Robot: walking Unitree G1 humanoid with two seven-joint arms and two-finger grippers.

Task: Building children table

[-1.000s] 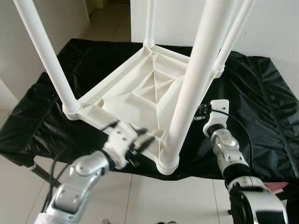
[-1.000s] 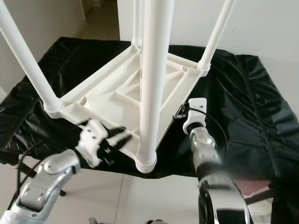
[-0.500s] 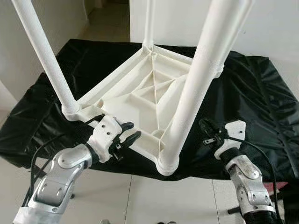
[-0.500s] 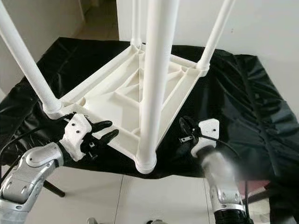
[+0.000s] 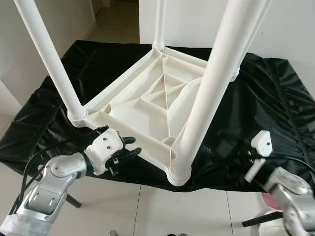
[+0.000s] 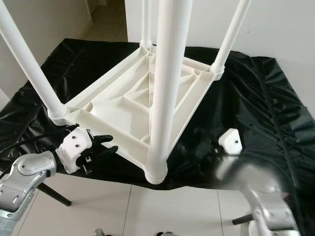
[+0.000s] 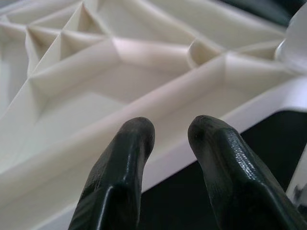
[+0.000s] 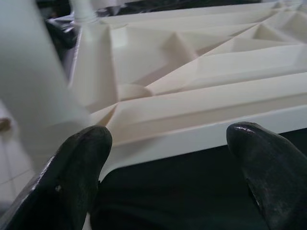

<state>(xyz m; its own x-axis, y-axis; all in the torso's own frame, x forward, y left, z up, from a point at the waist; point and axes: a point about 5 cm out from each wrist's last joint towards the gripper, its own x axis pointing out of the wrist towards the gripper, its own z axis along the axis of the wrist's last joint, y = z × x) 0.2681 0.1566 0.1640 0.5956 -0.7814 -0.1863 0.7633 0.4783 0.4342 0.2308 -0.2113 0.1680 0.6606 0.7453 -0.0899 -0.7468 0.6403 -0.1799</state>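
Table (image 5: 157,105) upside down on black cloth (image 5: 275,98), legs up. Stiff light plastic; grab near rim. Left gripper (image 5: 129,146), right gripper (image 8: 168,158) both spread, empty.

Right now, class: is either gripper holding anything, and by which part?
Nothing is held. The left gripper and right gripper are open beside the upturned table.

- White plastic children's table (image 5: 147,105): upside down on black-covered worktop (image 5: 275,103), ribbed underside up, near corner overhanging front edge.
- 4 white round legs (image 5: 209,93), one per corner, pointing up.
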